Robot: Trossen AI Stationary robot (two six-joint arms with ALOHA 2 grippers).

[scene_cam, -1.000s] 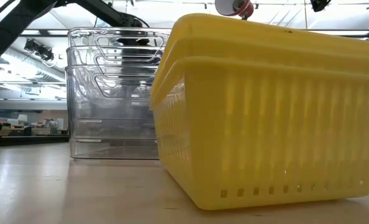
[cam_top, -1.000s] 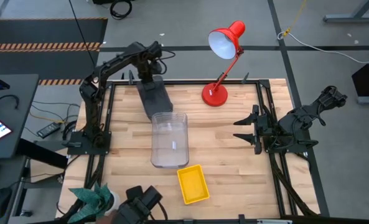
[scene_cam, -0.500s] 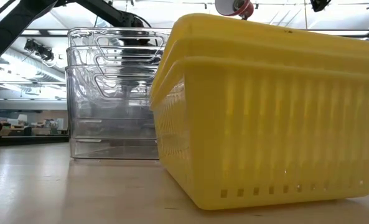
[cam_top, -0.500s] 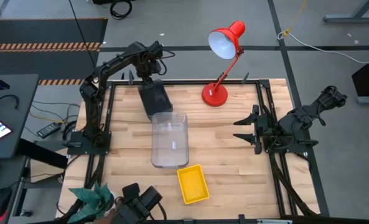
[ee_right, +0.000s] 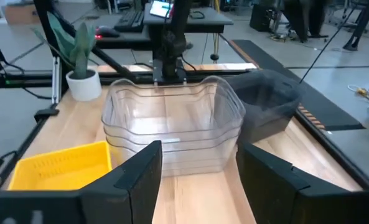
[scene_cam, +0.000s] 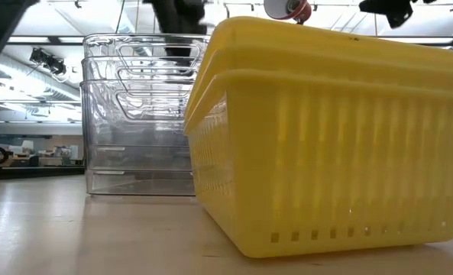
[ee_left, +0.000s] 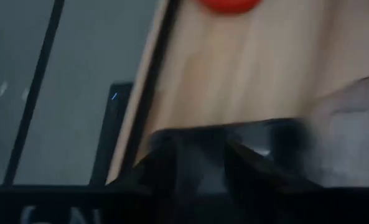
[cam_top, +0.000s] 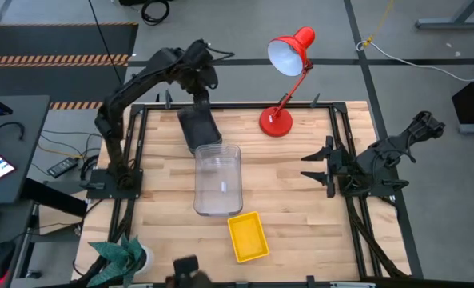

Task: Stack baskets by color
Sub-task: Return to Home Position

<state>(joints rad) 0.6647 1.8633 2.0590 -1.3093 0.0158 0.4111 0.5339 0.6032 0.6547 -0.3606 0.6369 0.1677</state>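
A stack of dark grey baskets (cam_top: 198, 128) rests on its base at the table's far edge, left of centre. Just nearer stand three nested clear baskets (cam_top: 217, 180), and nested yellow baskets (cam_top: 247, 236) stand by the near edge. My left gripper (cam_top: 201, 90) hangs above the far end of the grey stack, clear of it. The blurred left wrist view shows its fingers (ee_left: 168, 155) apart with nothing between them. My right gripper (cam_top: 315, 168) waits open at the table's right side, pointing at the clear baskets (ee_right: 172, 124).
A red desk lamp (cam_top: 284, 76) stands with its base (cam_top: 276, 122) at the far edge, right of the grey stack. A potted plant (cam_top: 121, 256) sits at the near left corner. Bare wood lies between the baskets and my right arm.
My left gripper has come off the far end of the grey stack and risen, drawing back toward the table's far edge. The grey baskets stay on the table where they were. My right arm has kept still.
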